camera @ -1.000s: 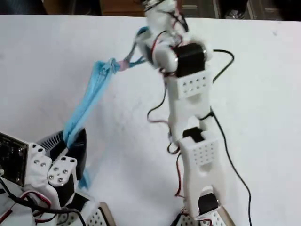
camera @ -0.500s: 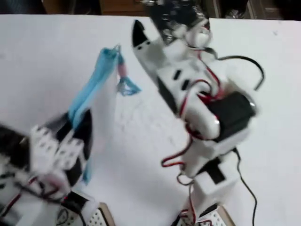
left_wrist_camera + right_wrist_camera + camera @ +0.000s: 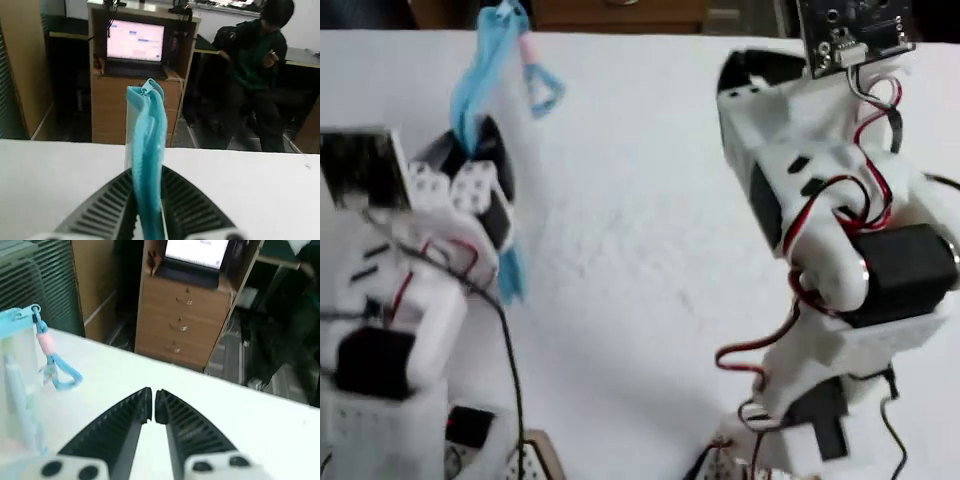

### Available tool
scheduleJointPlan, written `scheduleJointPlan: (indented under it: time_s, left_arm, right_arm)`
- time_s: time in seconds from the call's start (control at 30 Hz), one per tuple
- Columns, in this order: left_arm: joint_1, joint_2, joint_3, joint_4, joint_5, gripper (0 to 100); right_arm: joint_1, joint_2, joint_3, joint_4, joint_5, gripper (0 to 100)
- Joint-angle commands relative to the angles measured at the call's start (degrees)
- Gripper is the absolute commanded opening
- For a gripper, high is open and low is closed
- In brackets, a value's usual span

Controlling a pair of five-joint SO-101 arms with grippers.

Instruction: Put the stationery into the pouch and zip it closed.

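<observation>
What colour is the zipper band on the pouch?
Light blue. It shows best in the left wrist view, running along the pouch edge.

You are looking at an office-like workroom that is doubling as a robotics lab. Beyond the white counter (image 3: 640,250), a laptop (image 3: 136,47) is glowing in the open bay of a wooden drawer cabinet (image 3: 185,325), with its screen facing you. A tall wooden panel (image 3: 25,65) is standing near the cabinet, and a green slatted screen (image 3: 30,280) is showing just beside that panel. Grey floor tiles (image 3: 232,362) are running past the cabinet's foot. Over the counter, an arm is carrying a bare circuit board (image 3: 848,30) and loose red and black wires (image 3: 865,190), which is pointing to bench-built research gear.
</observation>
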Motion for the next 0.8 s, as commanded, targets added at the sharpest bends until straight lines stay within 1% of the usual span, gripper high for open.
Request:
scheduleJointPlan:
  time_s: [0.0,0.1,0.2,0.27,0.37,0.5,0.6,0.67,0.77]
  left_arm:
    - [-3.30,3.03,-4.75,-2.29,1.67,2]
    - [-5.05,1.71,-2.11,-2.11,0.09,2]
    - [-6.90,-1.27,2.46,-2.37,-6.07,2]
    - [-8.13,-4.18,6.15,-2.46,-9.23,2]
    - [-10.15,-8.48,13.36,-4.22,-11.43,2]
    - [-11.56,-15.78,23.74,-7.47,-11.43,2]
    - [-11.03,-22.55,29.01,-7.82,-11.43,2]
    - [-8.75,-27.21,31.47,-7.12,-12.04,2]
    - [-1.54,-32.92,33.67,-2.29,-18.37,5]
  right_arm:
    - [0.13,-8.13,13.63,1.19,-0.79,1.7]
    - [0.48,-16.84,27.60,1.10,-0.18,1.7]
    - [0.57,-26.33,42.99,0.75,-0.35,1.7]
    - [0.57,-32.31,54.42,-1.54,-0.53,1.7]
    - [0.40,-41.54,72.70,-7.87,-0.62,1.7]
    - [0.31,-54.37,97.14,-20.70,-0.62,1.8]
    - [0.22,-65.10,114.73,-30.20,-0.26,1.8]
    - [0.31,-72.66,124.92,-34.24,-0.26,1.8]
    - [0.57,-85.23,136.00,-36.44,-0.18,1.8]
